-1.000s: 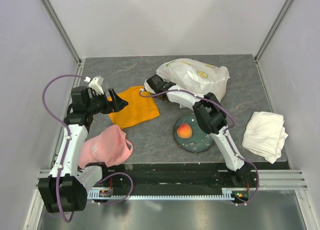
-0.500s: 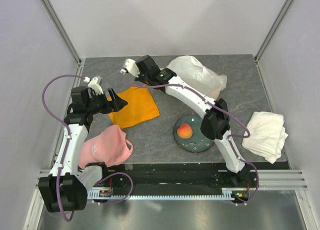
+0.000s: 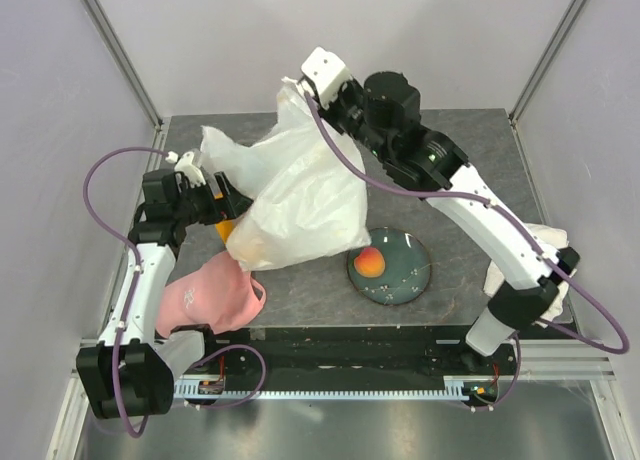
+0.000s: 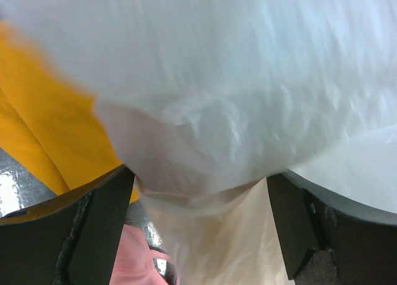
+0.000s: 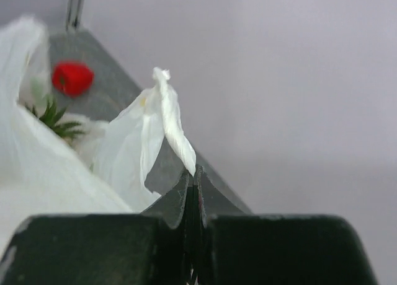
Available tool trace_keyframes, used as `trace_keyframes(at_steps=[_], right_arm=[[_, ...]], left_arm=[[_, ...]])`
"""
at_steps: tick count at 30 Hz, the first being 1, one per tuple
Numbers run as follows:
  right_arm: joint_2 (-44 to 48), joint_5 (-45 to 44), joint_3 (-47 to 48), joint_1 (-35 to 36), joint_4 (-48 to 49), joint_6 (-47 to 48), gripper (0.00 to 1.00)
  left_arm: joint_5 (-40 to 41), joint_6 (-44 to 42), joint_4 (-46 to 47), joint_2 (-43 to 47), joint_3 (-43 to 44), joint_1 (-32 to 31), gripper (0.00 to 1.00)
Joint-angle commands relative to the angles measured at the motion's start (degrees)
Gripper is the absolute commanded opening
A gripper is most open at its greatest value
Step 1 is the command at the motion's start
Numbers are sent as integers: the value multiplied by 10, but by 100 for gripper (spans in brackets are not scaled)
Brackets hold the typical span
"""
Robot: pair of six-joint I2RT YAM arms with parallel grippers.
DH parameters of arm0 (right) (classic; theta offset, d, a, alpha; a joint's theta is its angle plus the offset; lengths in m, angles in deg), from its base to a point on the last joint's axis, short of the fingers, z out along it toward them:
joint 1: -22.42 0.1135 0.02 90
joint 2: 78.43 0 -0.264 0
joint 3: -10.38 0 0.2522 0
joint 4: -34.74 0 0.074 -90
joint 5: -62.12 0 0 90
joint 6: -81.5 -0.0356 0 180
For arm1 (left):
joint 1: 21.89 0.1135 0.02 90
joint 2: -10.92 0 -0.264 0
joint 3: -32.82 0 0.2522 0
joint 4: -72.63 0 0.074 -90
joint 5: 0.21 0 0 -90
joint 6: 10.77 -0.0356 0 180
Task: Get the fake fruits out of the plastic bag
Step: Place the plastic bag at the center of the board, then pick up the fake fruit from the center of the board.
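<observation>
The plastic bag (image 3: 300,195) hangs lifted above the table's left middle, held by a twisted strip at its top. My right gripper (image 3: 300,90) is shut on that strip (image 5: 173,127), high near the back wall. In the right wrist view a red pepper (image 5: 72,77) and a green pineapple crown (image 5: 59,118) show by the bag's folds; whether they lie inside it I cannot tell. My left gripper (image 3: 215,202) is open at the bag's left side, with the bag's lower part (image 4: 236,99) between its fingers (image 4: 99,229). A peach (image 3: 369,263) rests on a dark green plate (image 3: 410,270).
An orange cloth (image 4: 49,130) lies under the bag, mostly covered. A pink cap (image 3: 210,292) sits at the front left beside the left arm. A white towel (image 3: 555,240) lies at the right edge, partly behind the right arm.
My right gripper shut on the bag's edge and swung it from the back right up and to the left. The bag now hangs over the orange cloth, against the left gripper.
</observation>
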Motion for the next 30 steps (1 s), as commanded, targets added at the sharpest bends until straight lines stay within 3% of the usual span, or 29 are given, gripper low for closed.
trace_keyframes(at_steps=[1,5,9,16,18,20,21,22,23,24,26,29,30], right_arm=[[40,43,-159,-20,-19,-25,0],[71,114,-253,-19,-61,-70,2],[74,163,-297,-4,-79,-98,6],[44,163,-266,3,-80,-126,8],[37,145,-254,1,-81,-125,17],[38,134,-252,1,-79,-131,32],[39,133,-252,1,-79,-137,50],[43,117,-253,1,-78,-141,59],[48,114,-252,1,-77,-153,75],[51,111,-253,1,-77,-157,82],[64,117,-259,-1,-75,-162,87],[73,127,-263,0,-74,-164,89],[73,128,-261,0,-77,-164,88]], left_arm=[[25,16,-13,31,61,13,94],[50,-40,-92,66,150,21,94],[89,-62,-108,73,174,22,94],[171,-88,-105,-61,204,22,96],[196,-102,-112,-146,272,21,96],[225,-119,-130,-212,356,21,99],[258,-127,-135,-243,384,22,99],[275,-149,-150,-312,413,22,99],[290,-158,-160,-345,480,24,99],[298,-164,-171,-377,515,31,99],[290,-180,-214,-479,625,41,99],[280,-173,-266,-606,781,61,99],[292,-176,-254,-618,794,63,99]])
